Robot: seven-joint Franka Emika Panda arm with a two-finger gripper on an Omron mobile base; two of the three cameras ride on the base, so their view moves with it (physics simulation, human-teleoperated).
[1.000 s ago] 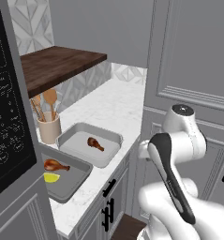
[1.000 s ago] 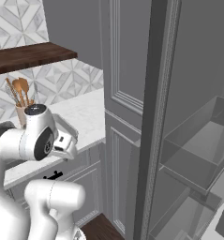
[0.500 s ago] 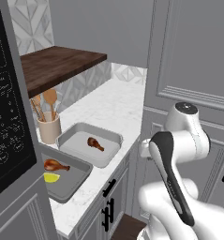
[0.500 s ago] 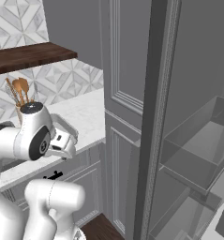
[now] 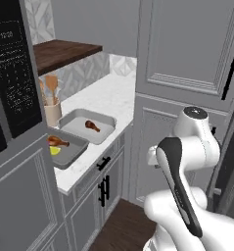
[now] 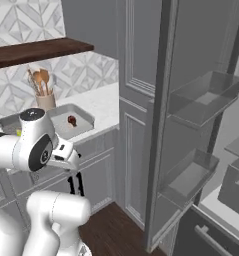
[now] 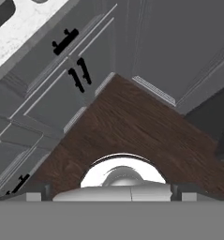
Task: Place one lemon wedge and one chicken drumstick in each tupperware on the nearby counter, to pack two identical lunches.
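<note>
1. Two grey tupperware trays sit side by side on the white counter (image 5: 108,95), their rims touching or nearly so.
2. The lighter tray (image 5: 87,125) holds one chicken drumstick (image 5: 92,126) near its middle; in the right base view the same tray (image 6: 71,120) and drumstick (image 6: 71,119) lie at about 9 o'clock.
3. The darker tray (image 5: 64,149), at about 8 o'clock from the lighter one, holds a second drumstick (image 5: 57,141) with a yellow lemon wedge (image 5: 53,151) just beside it.
4. A beige utensil cup (image 5: 52,112) with wooden spoons stands behind the trays, near the patterned wall, under a dark wooden shelf (image 5: 59,51).
5. The white arm is folded in front of the grey cabinets, well apart from the trays.
6. The hand points down at the brown wooden floor (image 7: 132,126); the gripper (image 7: 109,190) has its finger tips (image 7: 44,190) set wide at the bottom corners, holding nothing.
7. Black cabinet handles (image 7: 65,41) show at 11 o'clock in the hand view.
</note>
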